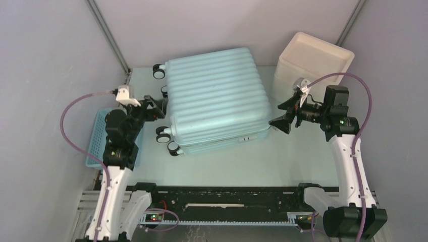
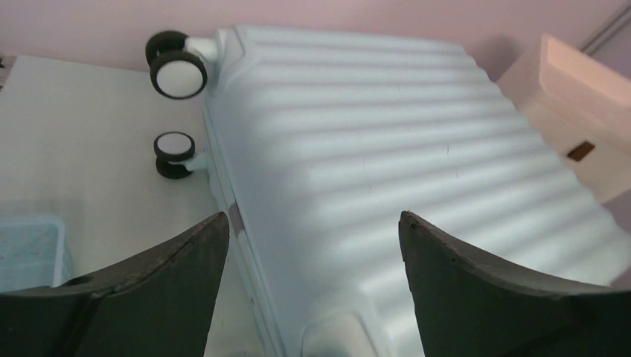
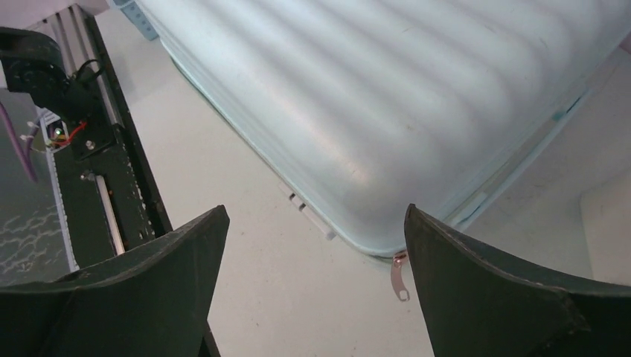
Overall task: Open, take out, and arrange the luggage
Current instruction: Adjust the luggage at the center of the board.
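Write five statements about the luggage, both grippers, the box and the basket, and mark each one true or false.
1. The luggage lies closed, ribbed shell up. True.
2. The left gripper grips a wheel. False: its jaws stand open and hold nothing.
3. The cream box stands at the luggage's far right corner. True.
4. The blue basket sits on top of the luggage. False: it sits apart, at the far left.
5. The right gripper is shut on the zip pull. False: it is open near the right corner, and the pull hangs free.
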Available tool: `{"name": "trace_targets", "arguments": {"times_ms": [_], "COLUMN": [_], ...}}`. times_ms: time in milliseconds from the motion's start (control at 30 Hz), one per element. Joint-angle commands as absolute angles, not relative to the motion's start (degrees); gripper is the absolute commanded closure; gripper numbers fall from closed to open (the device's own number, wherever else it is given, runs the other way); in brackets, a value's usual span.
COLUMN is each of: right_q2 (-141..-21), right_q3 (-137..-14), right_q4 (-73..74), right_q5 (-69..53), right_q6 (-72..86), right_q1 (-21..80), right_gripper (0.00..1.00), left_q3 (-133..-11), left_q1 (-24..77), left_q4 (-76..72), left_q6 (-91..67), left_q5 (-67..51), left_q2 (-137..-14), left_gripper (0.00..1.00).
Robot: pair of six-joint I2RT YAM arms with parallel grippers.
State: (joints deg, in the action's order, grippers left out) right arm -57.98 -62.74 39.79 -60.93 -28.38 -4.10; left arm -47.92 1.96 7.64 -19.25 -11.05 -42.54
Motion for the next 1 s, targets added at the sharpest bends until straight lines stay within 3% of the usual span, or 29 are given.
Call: {"name": "trace_targets", "arguments": {"times_ms": [0,67,233,433,633,967], "right_q2": [-62.0,-63.2,-67.2,-68.0,-72.0,-74.3], "right_q3": [-66.1,-66.1,-65.8,-61.1,-59.5,-57.9], "right_q4": [33.7,31.0,27.4,19.5,18.1,24.2], "right_q5": [-62.8,-59.7,-51.4,-43.1,-38.9,-63.1], "right_q6": [-23.8,-20.5,-11.2,-5.1,-5.7,-14.2], "right_q1": [-4.3,-4.4,-5.7,-4.6,2.0,10.7], "right_gripper": [0.08,0.13,0.44,0.72,0.76,0.82], "left_q3": [-40.6,-37.5,-33.8,-34.8,-35.5,-35.6], "left_q1": [1.8,1.8,1.8,1.8,1.8,1.8], "left_q4": [4.9,5.1,7.2,9.1,9.9,9.3], "left_q6": [-14.9,-14.0,-11.8,-11.8,-11.7,-11.3], "left_q5": [-14.7,-13.9,-11.5,-11.0,-11.1,-11.5], "left_q2": [-33.7,-29.7,-22.9,-24.8,-25.7,-23.2], "left_gripper": [0.12,0.12,0.12,0.14,0.15,0.16]}}
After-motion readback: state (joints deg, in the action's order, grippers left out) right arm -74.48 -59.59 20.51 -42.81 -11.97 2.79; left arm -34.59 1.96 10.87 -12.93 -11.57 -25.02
